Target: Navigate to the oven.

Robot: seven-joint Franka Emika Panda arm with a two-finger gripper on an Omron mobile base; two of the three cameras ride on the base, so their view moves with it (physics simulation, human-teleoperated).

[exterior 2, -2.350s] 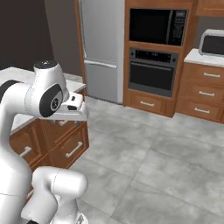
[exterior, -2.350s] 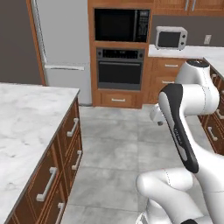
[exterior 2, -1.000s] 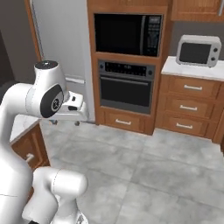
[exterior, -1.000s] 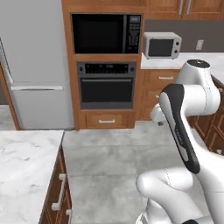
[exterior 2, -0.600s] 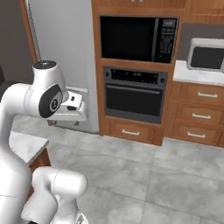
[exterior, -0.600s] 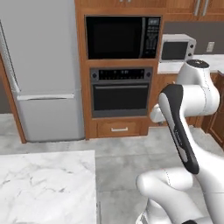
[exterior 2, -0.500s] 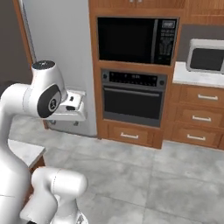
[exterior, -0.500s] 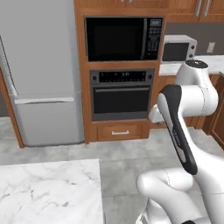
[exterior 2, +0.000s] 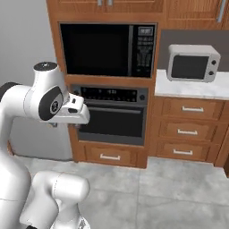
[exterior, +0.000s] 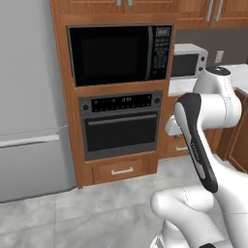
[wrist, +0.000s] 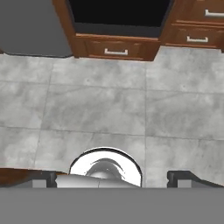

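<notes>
oven (exterior 2: 112,117) ahead – arm (exterior 2: 42,100) left

The arm (exterior: 203,126) is glossy white, built of rounded, bulbous links, with a dark band along one link and dark grey discs capping the joints. At 9 o'clock in the right base view, one such joint disc (exterior 2: 50,103) bears a small pale mark.

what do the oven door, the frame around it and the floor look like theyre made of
The oven door looks like glossy black glass: dark and smooth, with a grey bar handle that reads as brushed metal. The frame around it looks like reddish-brown wood, though its flat even tone could equally be veneer. The floor looks like matte grey stone or ceramic tile, mottled and cut by thin straight joints.
</notes>
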